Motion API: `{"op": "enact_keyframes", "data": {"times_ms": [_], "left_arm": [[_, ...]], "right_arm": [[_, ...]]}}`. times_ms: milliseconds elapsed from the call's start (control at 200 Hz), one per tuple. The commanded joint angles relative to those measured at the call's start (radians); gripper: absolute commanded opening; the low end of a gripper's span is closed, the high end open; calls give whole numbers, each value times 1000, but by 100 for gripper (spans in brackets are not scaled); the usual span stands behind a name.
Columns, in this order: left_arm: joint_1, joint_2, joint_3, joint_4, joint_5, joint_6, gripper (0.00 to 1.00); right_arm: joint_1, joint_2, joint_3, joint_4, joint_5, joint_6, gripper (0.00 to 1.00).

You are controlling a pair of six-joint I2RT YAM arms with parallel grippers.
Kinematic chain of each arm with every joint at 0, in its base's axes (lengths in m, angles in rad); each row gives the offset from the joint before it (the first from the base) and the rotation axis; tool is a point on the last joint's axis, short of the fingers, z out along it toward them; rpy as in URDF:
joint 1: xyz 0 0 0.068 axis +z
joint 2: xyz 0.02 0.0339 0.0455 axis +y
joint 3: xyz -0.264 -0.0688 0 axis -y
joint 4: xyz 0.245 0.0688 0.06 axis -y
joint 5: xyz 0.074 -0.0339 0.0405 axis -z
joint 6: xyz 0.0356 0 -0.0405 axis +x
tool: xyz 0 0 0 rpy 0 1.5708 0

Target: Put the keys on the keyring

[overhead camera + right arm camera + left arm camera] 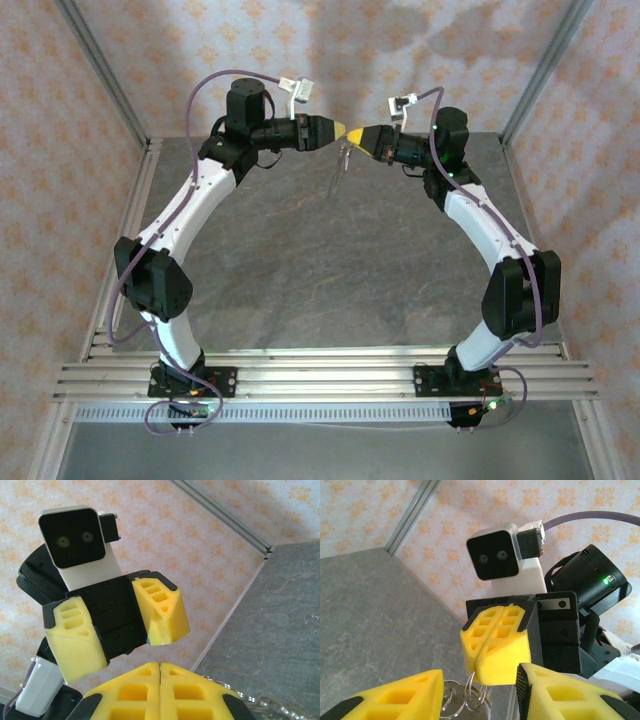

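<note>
Little looks finished: the right end effector (479, 672), pinched shut, dangles the keyring (472, 696) high over the far tabletop (300, 260), the left end effector (122, 642) half-spread around it, and I cannot make out the key, so threading seemingly remains.

Glossy metal rings (470, 700); matt grey tabletop (300, 270).
</note>
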Motion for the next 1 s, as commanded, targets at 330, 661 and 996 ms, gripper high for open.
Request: {"op": "enact_keyframes", "data": {"times_ms": [330,661,996], "left_arm": [[-15,16,-29,60,41,-12,38],[-37,27,-22,71,61,-12,24],[-39,15,-34,74,62,-5,11]], "right_arm": [[-3,-9,6,81,4,5,0],[-3,-7,0,88,8,6,0],[-6,-7,-11,83,10,-3,0]]}}
